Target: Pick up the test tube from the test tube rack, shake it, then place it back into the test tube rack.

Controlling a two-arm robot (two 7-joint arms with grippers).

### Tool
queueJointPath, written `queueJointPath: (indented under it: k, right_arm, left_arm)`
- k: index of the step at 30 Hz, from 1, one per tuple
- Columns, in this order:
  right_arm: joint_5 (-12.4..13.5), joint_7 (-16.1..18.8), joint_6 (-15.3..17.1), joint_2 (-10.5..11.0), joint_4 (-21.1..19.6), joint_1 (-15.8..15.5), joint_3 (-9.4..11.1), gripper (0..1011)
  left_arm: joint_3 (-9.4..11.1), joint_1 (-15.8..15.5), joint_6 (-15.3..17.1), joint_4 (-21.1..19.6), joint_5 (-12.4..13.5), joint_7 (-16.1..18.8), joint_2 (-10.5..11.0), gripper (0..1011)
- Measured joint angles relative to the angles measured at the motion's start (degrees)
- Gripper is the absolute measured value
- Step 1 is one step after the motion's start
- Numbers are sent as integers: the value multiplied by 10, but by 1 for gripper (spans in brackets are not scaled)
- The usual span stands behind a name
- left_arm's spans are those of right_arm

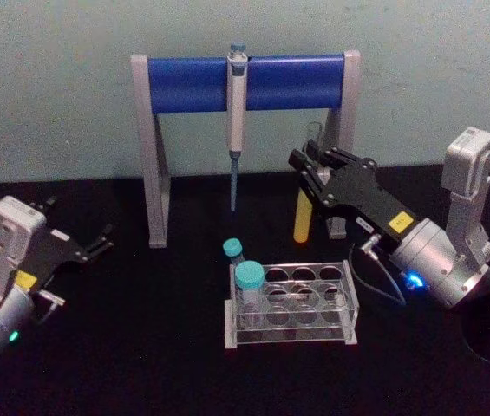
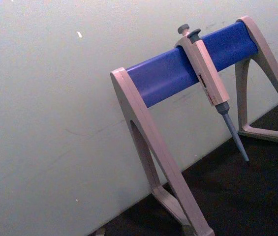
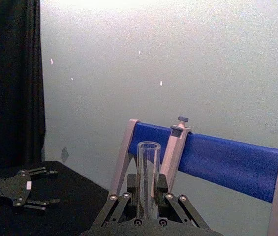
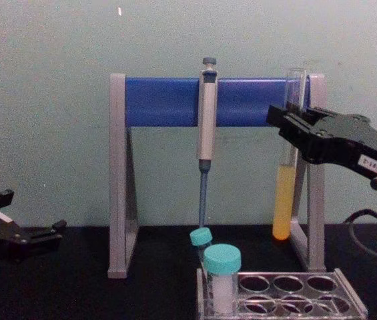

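The right end effector was clamped on the test tube around its upper, empty part. It held the tube upright in the air above and behind the test tube rack, in front of the right leg of the grey stand. Yellow-orange liquid filled only the tube's lower part. Thin uncapped glass like this probably handled as light, stiff, slick and breakable (a hard squeeze could crack it). A moderate grip high on the dry wall, as here, seemed sound, and any shaking would need to be gentle or liquid might slosh out of the open mouth. The left end effector sat parked low over the bench at the left, fingers apart.
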Motion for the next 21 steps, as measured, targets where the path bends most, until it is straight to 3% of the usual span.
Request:
queueJointPath:
  k: [21]
  right_arm:
    - [-1,-1,-1,-2,-4,-4,4,232]
  left_arm:
    - [0,0,0,0,0,0,0,1001]
